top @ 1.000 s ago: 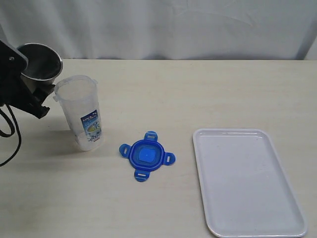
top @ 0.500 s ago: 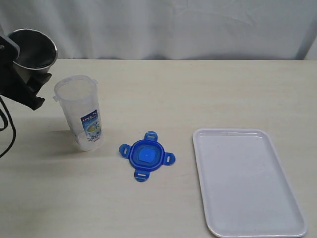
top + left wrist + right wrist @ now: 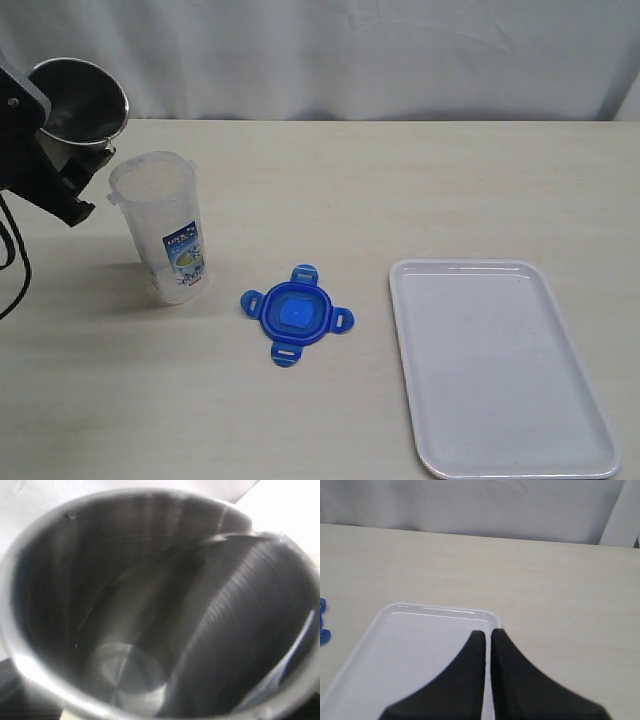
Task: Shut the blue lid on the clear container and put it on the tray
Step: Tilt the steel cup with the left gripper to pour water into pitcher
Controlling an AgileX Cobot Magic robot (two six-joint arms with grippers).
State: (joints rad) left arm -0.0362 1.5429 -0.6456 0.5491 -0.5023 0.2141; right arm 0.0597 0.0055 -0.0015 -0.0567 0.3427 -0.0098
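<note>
Grey metal cup [image 3: 82, 100] is gripped by left gripper [image 3: 72, 185] at far left, jaws spread wide around it. Cup is held just beside rim of clear container [image 3: 165, 225]; contact cannot be told. Container is stood upright on table [image 3: 400, 190], uncapped, label turned toward camera. Blue lid [image 3: 296, 315] is laid flat on table between container and tray [image 3: 500, 370], apart from both. Right gripper [image 3: 487, 635] is pressed shut, tips held short of tray.
</note>
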